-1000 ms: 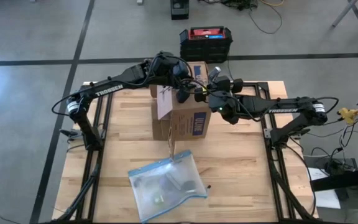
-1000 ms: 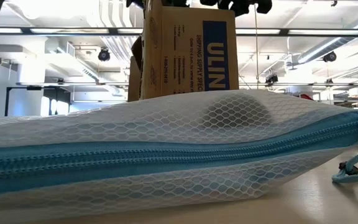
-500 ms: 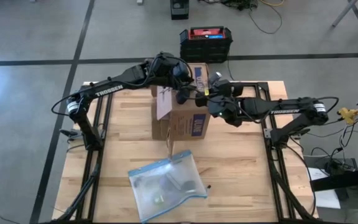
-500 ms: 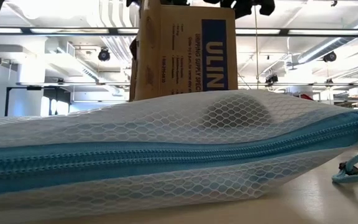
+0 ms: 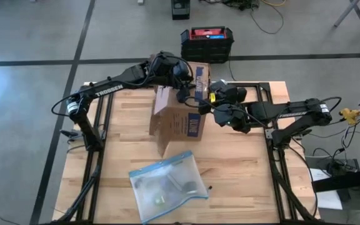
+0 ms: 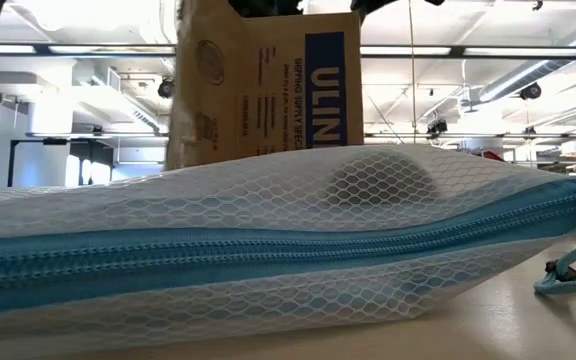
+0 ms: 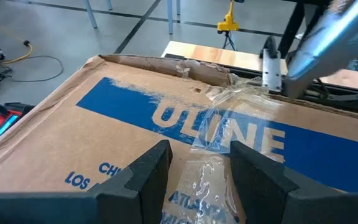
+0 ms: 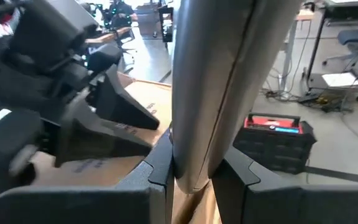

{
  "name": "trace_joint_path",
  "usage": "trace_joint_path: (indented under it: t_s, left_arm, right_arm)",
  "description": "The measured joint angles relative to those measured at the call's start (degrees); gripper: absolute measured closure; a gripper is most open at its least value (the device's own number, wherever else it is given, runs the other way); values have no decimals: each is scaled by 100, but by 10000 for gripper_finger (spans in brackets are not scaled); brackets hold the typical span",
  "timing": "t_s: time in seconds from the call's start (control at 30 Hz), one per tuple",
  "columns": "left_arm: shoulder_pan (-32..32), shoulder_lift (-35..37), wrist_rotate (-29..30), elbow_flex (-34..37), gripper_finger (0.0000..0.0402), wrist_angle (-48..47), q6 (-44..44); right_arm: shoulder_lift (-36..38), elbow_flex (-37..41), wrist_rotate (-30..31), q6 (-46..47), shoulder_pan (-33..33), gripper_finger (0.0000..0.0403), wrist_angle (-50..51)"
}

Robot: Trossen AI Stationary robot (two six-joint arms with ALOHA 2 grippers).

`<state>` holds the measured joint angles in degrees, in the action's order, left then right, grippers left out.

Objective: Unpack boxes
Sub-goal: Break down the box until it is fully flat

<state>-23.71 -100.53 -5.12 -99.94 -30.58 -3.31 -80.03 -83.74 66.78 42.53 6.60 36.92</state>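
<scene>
Cardboard box (image 5: pixel 179 119) stands near our table's (image 5: pixel 242 169) far edge, flaps partly up. Our left gripper (image 7: pixel 194 168) hovers released over torn tape; right gripper (image 8: pixel 191 177) clenches a grey tool (image 8: pixel 213 87). Contents remain inside, we judge.

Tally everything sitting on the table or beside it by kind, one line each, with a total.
Cardboard boxes: 1, the brown box under both grippers.
Zip pouches: 1, the clear blue-edged pouch at the table's near edge.
Crates: 1, the black crate with red top on the floor beyond the table.
Total: 3
</scene>
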Motion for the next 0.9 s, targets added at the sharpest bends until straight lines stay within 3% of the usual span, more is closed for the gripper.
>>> trace_joint_path:
  t_s: [0.27,0.47,0.6,0.77,0.9]
  left_arm:
    - [-6,44,5,-4,245,7,5]
    - [46,272,-160,-52,245,-186,100]
    - [97,647,-203,-55,245,-475,129]
    - [103,1183,-184,-63,245,-1194,236]
    - [103,1362,713,-57,245,-1884,239]
  right_arm:
    - [3,-183,192,-164,-95,346,26]
    - [248,-422,123,-1000,-237,346,188]
    - [551,-438,-575,-995,-547,346,923]
    - [631,-415,-1937,-1087,-1072,346,1737]
    - [549,-396,-3279,-1726,-1617,346,1743]
